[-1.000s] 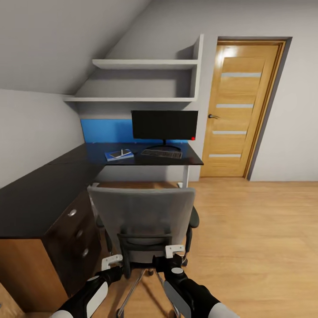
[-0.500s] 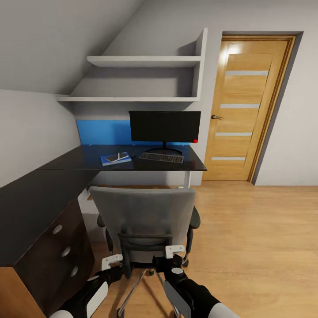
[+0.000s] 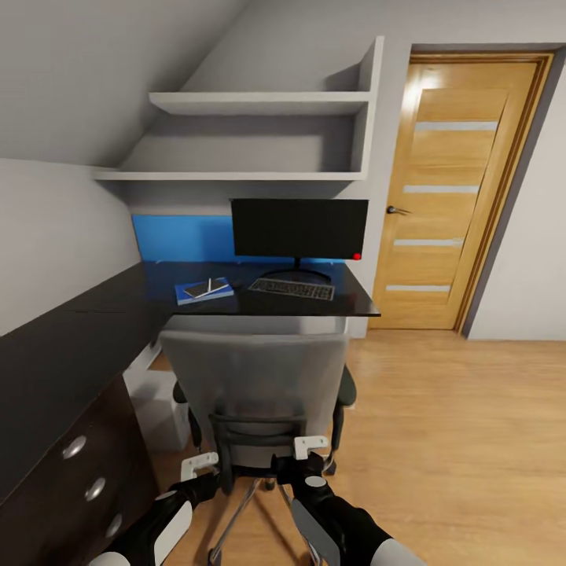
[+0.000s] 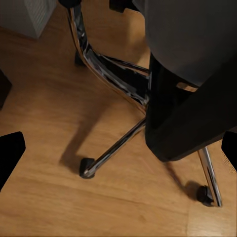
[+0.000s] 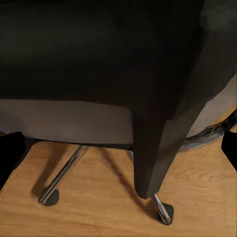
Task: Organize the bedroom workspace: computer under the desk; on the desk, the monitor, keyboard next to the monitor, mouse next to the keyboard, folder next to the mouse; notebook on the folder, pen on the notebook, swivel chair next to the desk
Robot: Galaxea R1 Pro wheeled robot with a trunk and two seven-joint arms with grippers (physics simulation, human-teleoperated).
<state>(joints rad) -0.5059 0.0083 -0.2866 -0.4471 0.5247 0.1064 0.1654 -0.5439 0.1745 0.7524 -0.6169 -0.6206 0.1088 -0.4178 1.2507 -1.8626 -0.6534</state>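
Observation:
The swivel chair (image 3: pixel 255 377) stands with its grey back toward me, right in front of the black desk (image 3: pixel 350 299). My left gripper (image 3: pixel 200 465) and right gripper (image 3: pixel 310 448) sit low behind the chair back, both open. In the right wrist view the chair's black back post (image 5: pixel 158 128) stands between the spread fingers. The chrome base (image 4: pixel 118 79) is in the left wrist view. On the desk are the monitor (image 3: pixel 299 228), the keyboard (image 3: pixel 292 290) and the blue folder (image 3: pixel 203 290) with something slim on it. The pale computer (image 3: pixel 157 409) stands under the desk.
A dark drawer unit (image 3: pixel 71 472) runs along the left, close to my left arm. White wall shelves (image 3: pixel 259 102) hang above the desk. A wooden door (image 3: pixel 460 189) is at the right, with open wood floor (image 3: pixel 456 448) before it.
The camera has moved forward and the desk looms nearer. The chair has kept its place before my grippers, rolling with me toward the desk. The drawer unit has slid past on the left.

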